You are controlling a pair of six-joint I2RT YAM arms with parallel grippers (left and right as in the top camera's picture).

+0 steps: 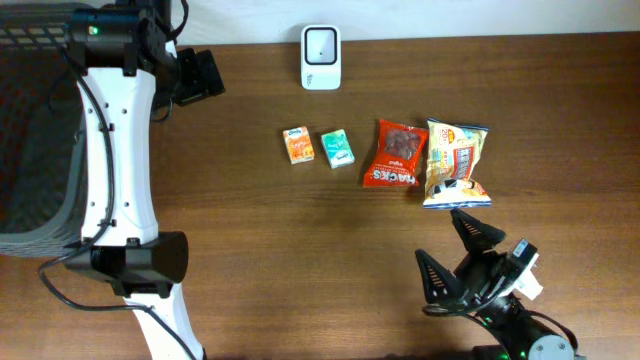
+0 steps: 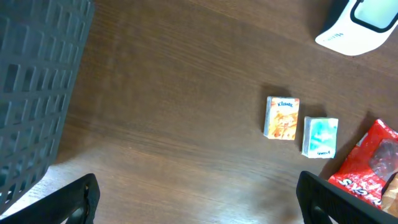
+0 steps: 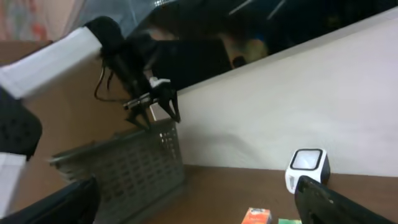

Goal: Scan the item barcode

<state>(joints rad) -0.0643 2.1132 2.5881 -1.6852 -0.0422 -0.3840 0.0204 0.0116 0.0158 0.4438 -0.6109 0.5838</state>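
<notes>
You have four items in a row on the bench [image 1: 300, 260]: orange pack [image 1: 298, 146], teal pack [image 1: 337, 148], red bag [image 1: 397, 154] lettered "…ACKS", chip bag [image 1: 456, 162]. The white scanner [image 1: 321, 44] stands beyond them, the basket [image 1: 30, 150] at left. Both jaws are spread wide, empty.

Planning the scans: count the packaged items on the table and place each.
4, in one row near the white scanner: orange small box at left, teal small box beside it, red snack bag next, yellow-and-blue chip bag at right. None looks hidden.
</notes>
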